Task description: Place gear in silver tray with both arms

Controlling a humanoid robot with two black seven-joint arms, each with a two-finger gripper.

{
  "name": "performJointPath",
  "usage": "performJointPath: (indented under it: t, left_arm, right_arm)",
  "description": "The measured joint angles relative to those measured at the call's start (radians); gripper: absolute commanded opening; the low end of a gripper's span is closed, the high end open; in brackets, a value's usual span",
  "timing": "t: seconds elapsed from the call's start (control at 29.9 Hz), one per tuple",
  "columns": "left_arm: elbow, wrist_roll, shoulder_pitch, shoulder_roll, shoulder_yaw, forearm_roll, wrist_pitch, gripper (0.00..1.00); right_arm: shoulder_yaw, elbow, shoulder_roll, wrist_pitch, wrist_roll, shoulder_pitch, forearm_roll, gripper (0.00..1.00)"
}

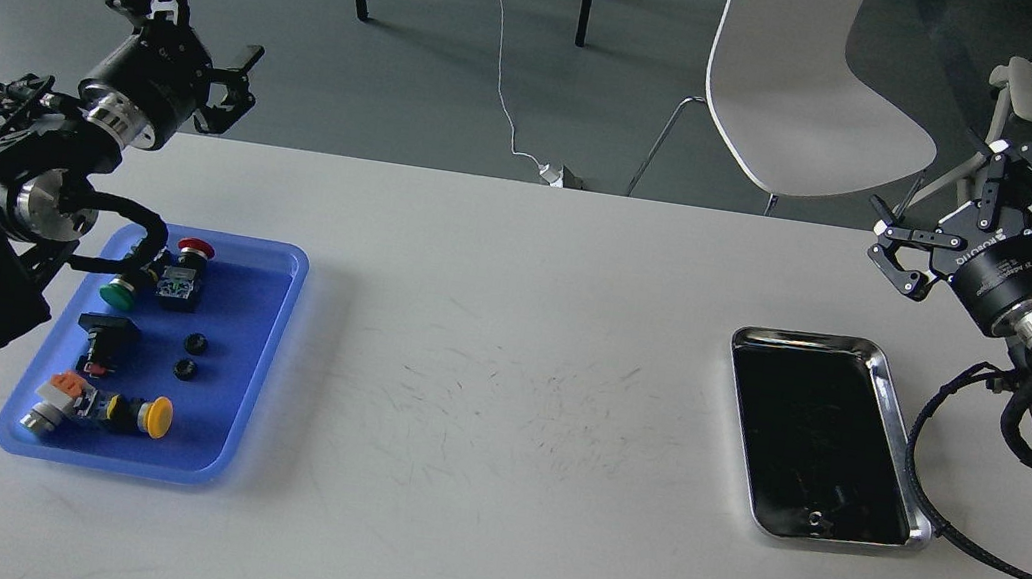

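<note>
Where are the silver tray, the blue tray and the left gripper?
silver tray [896, 424]: head view, right rim.
blue tray [247, 373]: head view, bare floor.
left gripper [208, 34]: head view, between its fingertips.

White table [508, 349], faintly scuffed at centre. Blue plastic tray [256, 415] lying at left, silver tray [894, 403] at right, well apart.

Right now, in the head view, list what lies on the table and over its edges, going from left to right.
Left gripper, fingers spread → blue tray holding push buttons and small black parts → bare scuffed tabletop → silver tray → right gripper, fingers spread.
</note>
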Motion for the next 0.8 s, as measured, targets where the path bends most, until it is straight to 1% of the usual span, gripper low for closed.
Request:
performJointPath:
  t: [0.13, 0.23, 0.37, 0.64, 0.74, 0.8]
  left_arm:
    - [-0.083, 0.0, 0.002, 0.055, 0.0, 0.073, 0.0, 0.98]
    - [-0.193, 0.001, 0.009, 0.121, 0.0, 0.152, 0.004, 0.98]
    - [-0.408, 0.003, 0.023, 0.244, 0.023, 0.301, 0.061, 0.98]
    - [-0.849, 0.007, 0.084, 0.533, 0.138, 0.586, 0.167, 0.98]
    - [-0.982, 0.007, 0.099, 0.625, 0.197, 0.784, 0.232, 0.98]
    - [-1.036, 0.008, 0.106, 0.666, 0.233, 0.924, 0.276, 0.98]
  right_arm:
    - [0.0, 0.008, -0.002, -0.002, -0.002, 0.0, 0.0, 0.99]
    - [-0.003, 0.01, -0.002, -0.007, -0.003, 0.0, -0.001, 0.99]
    - [-0.005, 0.019, -0.002, -0.009, -0.005, 0.0, -0.002, 0.99]
    - [-0.005, 0.055, -0.032, -0.014, -0.005, 0.001, -0.002, 0.99]
    - [-0.007, 0.056, -0.035, -0.015, -0.005, 0.0, -0.002, 0.99]
    - [-0.009, 0.057, -0.037, -0.015, -0.005, -0.001, -0.002, 0.99]
